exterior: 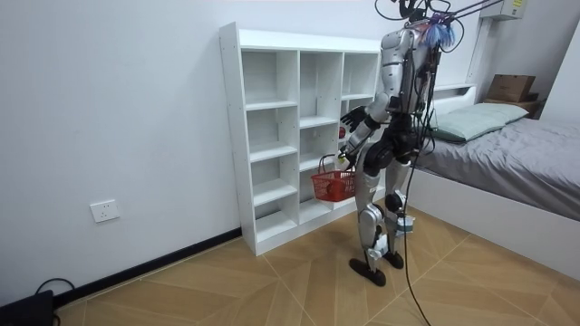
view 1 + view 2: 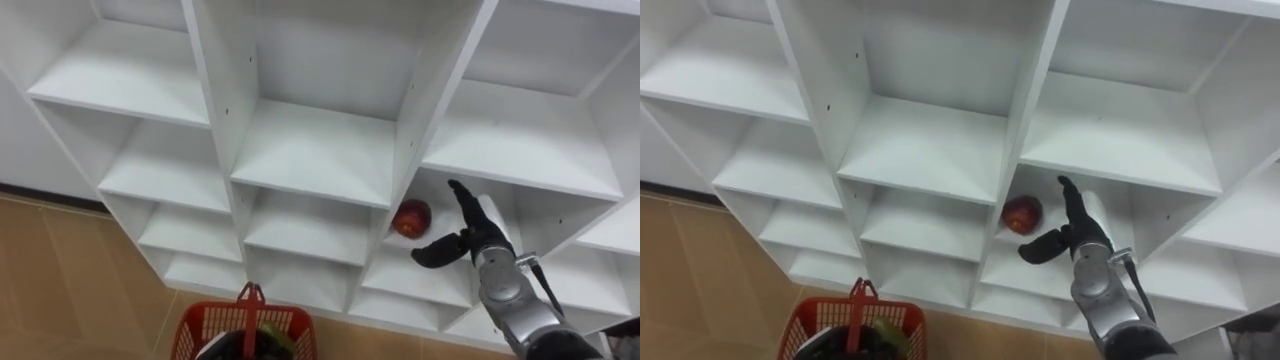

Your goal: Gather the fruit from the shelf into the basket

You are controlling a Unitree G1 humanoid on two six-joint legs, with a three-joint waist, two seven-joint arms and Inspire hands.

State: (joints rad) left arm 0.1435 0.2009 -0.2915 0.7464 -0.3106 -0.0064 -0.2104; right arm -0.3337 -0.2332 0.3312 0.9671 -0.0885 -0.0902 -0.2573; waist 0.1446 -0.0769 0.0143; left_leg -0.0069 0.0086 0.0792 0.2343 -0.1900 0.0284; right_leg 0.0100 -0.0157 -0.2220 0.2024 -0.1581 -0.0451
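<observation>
A red apple (image 2: 411,217) lies on a white shelf in the closet's (image 2: 320,150) right column, in the lower middle compartment. My right hand (image 2: 470,235) is inside that compartment, just right of the apple and a small gap from it. It is open, its fingers straight and the thumb spread out below the apple. A red basket (image 2: 205,325) with its handle upright hangs low in front of the closet, with dark and green things inside. In the room view my left hand (image 1: 342,156) is by the basket's (image 1: 333,186) handle.
The closet is a grid of open white compartments, the others bare. Upright white dividers stand close on both sides of the apple's compartment. Wooden floor (image 2: 60,270) lies below, and a bed (image 1: 507,154) stands at the room view's right, behind the robot.
</observation>
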